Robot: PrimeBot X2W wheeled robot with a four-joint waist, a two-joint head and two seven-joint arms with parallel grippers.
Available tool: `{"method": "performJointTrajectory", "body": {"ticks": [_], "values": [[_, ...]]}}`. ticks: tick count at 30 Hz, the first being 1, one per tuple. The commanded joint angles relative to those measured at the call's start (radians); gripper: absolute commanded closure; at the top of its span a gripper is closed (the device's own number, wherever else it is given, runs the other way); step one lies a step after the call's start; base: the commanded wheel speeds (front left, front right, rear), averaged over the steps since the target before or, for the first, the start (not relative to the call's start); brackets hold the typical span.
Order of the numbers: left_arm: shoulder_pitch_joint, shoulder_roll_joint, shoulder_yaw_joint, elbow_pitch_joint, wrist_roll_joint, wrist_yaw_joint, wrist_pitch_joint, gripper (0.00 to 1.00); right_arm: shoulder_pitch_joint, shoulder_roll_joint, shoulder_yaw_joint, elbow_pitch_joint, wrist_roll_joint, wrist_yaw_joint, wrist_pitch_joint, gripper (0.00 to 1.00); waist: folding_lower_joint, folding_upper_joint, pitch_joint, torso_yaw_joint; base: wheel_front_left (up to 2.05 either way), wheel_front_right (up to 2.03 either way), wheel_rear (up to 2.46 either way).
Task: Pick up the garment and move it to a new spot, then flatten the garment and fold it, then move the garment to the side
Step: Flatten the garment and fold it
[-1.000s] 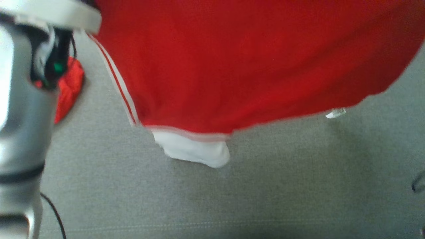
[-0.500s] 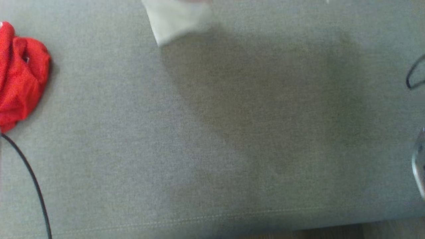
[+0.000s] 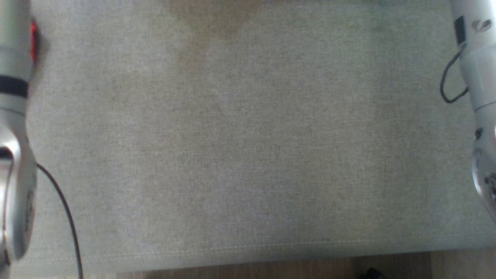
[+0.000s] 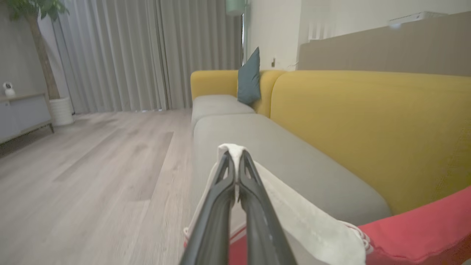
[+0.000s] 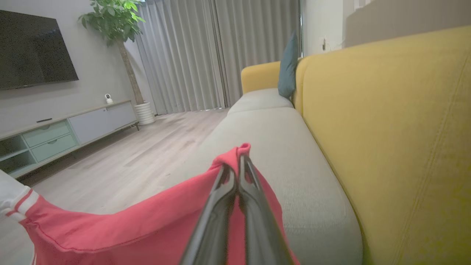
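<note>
The garment is red with a white sleeve and striped trim, and it hangs between my two grippers above the sofa. In the left wrist view my left gripper (image 4: 234,160) is shut on the white sleeve (image 4: 294,217), and the red body (image 4: 423,228) trails off to the lower right. In the right wrist view my right gripper (image 5: 238,163) is shut on a red edge of the garment (image 5: 147,228), which sags to the left. In the head view my pale forearms stand at the left (image 3: 15,155) and right (image 3: 478,77) edges.
The grey sofa seat (image 3: 248,135) lies below, its front seam near the wooden floor (image 3: 271,267). A sliver of another red cloth (image 3: 34,38) peeks out behind my left forearm. The yellow backrest (image 5: 386,129) runs along the right, with a teal cushion (image 5: 287,66) far off.
The garment, which hung across the head view, has moved out of its top. The head view has shifted, and both forearms now show at its sides.
</note>
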Motion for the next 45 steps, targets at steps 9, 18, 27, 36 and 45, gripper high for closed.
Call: {"method": "performJointTrajectory", "body": {"ticks": [9, 18, 27, 36, 45], "values": [[0.087, 0.032, 0.052, 0.016, -0.047, -0.012, -0.005, 1.00, 0.080, -0.002, 0.122, -0.012, 0.102, -0.001, -0.062, 1.00, -0.0004, 0.0001, 0.001, -0.001, 0.00, 0.00, 0.00], [0.315, 0.023, 0.109, -0.044, -0.108, -0.013, -0.005, 1.00, 0.377, -0.063, 0.148, -0.176, 0.222, -0.001, -0.099, 1.00, -0.0004, 0.0001, -0.079, -0.002, 0.00, 0.00, 0.00], [0.742, 0.013, 0.135, -0.354, -0.111, 0.017, -0.005, 1.00, 0.822, -0.112, 0.053, -0.397, 0.210, -0.001, -0.100, 1.00, -0.0004, 0.0001, -0.202, 0.019, 0.00, 0.00, 0.00], [1.195, 0.032, 0.125, -0.800, -0.113, 0.141, 0.107, 1.00, 1.249, -0.029, -0.143, -0.698, 0.080, -0.001, 0.051, 1.00, -0.0004, 0.0001, -0.287, 0.019, 0.00, 0.00, 0.00], [1.545, 0.041, 0.145, -1.177, -0.133, 0.286, 0.259, 1.00, 1.519, 0.052, -0.268, -1.027, -0.023, -0.001, 0.320, 1.00, -0.0004, 0.0001, -0.337, 0.011, 0.00, 0.00, 0.00]]}}
